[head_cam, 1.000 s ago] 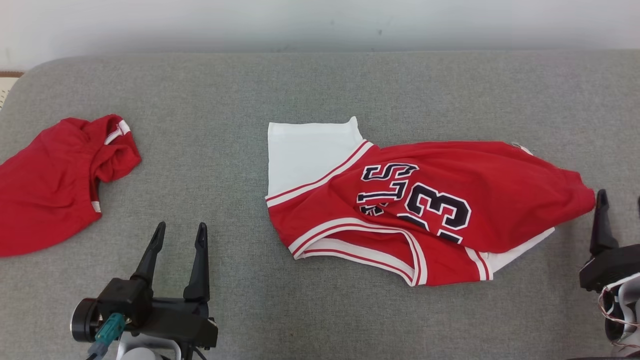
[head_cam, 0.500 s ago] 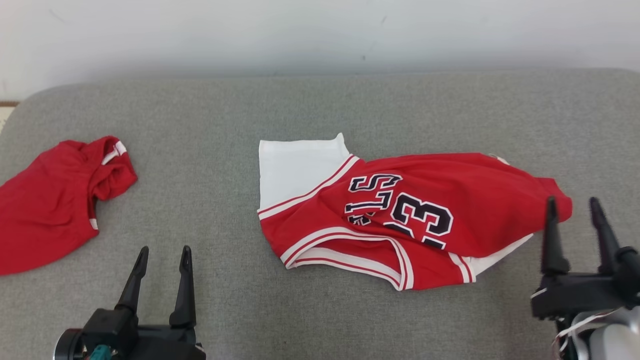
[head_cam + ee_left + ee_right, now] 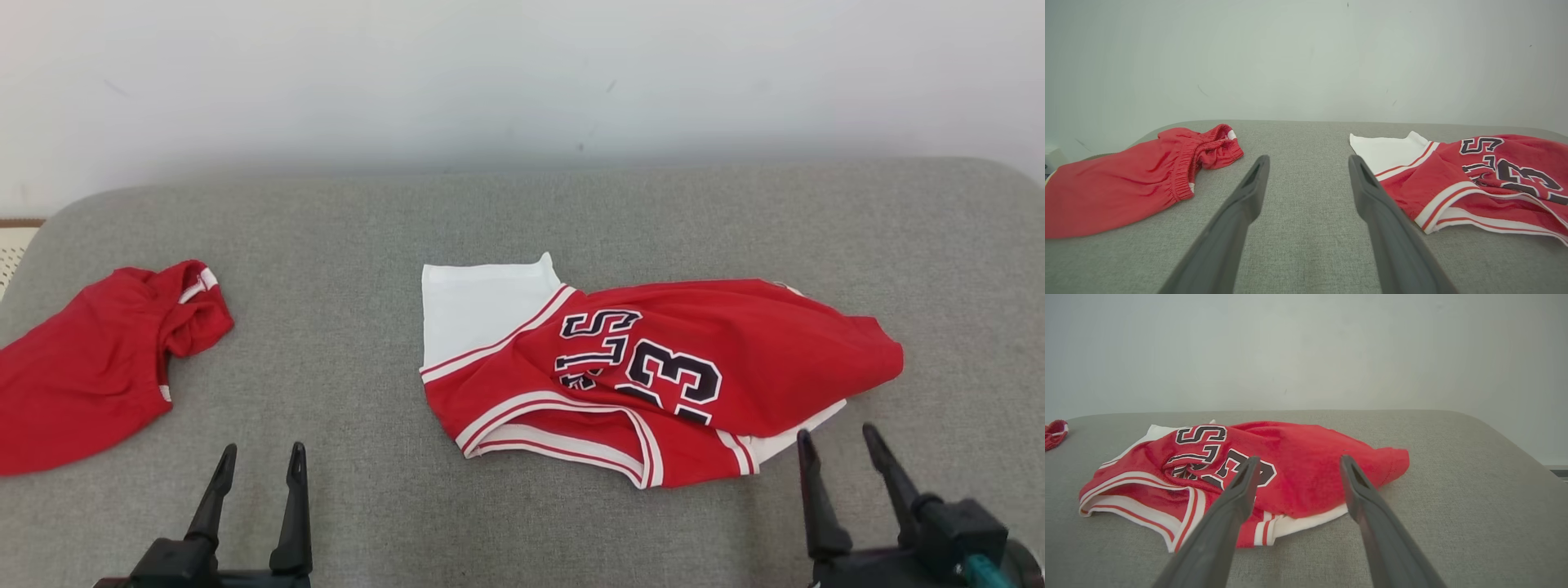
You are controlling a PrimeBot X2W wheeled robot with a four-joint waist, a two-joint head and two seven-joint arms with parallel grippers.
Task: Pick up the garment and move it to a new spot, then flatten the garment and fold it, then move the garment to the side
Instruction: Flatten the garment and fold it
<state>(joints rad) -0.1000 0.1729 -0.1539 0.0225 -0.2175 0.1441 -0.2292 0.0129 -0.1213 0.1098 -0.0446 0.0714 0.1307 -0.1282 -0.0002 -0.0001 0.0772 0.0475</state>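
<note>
Head view: jersey [image 3: 653, 376] mid grey cushion [image 3: 522, 220], bunched, rough fold at best. Side move not done, I reckon. Left gripper [image 3: 260, 459] and right gripper [image 3: 841, 441] both spread wide, empty.

Left wrist view: red shorts [image 3: 1126, 183] off left.

Right wrist view: jersey right ahead of fingertips.

Versus second ago: camera tilted up, right gripper backed off jersey's right end.

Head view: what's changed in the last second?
The camera tilted up, so everything sits lower in the picture. The right gripper drew back toward the robot from the right tip of the jersey and now hangs open just short of its near edge. Nothing was grasped. The left gripper, open, the jersey's folds and the red shorts stayed about as they were.
</note>
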